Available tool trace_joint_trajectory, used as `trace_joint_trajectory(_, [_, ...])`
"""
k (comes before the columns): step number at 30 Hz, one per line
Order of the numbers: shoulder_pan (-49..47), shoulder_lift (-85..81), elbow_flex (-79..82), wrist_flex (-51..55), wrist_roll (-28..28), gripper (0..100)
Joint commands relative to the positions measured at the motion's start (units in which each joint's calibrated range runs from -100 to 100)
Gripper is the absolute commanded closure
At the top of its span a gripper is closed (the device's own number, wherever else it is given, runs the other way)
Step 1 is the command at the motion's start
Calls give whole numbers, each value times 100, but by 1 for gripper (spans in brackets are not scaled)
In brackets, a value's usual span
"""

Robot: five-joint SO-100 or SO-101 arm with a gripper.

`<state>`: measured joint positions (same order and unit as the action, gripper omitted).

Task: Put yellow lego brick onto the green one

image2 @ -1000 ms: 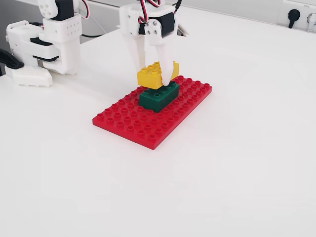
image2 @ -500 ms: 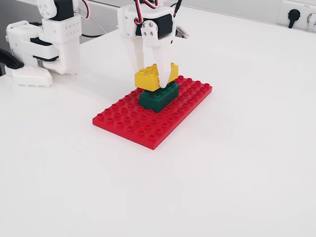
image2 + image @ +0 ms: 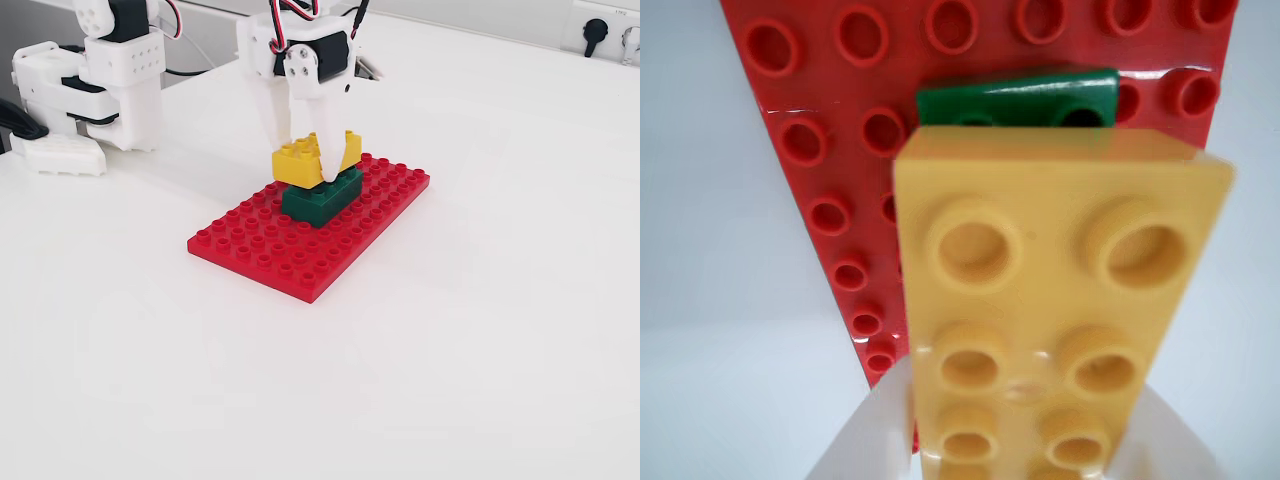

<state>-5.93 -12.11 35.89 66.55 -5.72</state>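
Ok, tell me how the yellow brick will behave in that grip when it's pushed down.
The yellow lego brick looks like rigid plastic, so it should not flex. Its glossy sides may slip between the gripper fingers. It sits slightly askew over the green one, so it might tilt instead of seating.

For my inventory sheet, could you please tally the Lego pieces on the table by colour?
Yellow: 1, the yellow lego brick, held in the gripper
Green: 1, the green brick
Red: 1, the red baseplate
Total: 3
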Motion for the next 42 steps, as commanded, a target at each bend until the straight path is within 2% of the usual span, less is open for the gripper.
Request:
trace_joint_trajectory(1, [11,-24,67,-115,-7,91])
trace_joint_trajectory(42, [-26,59,157,-522,-1,91])
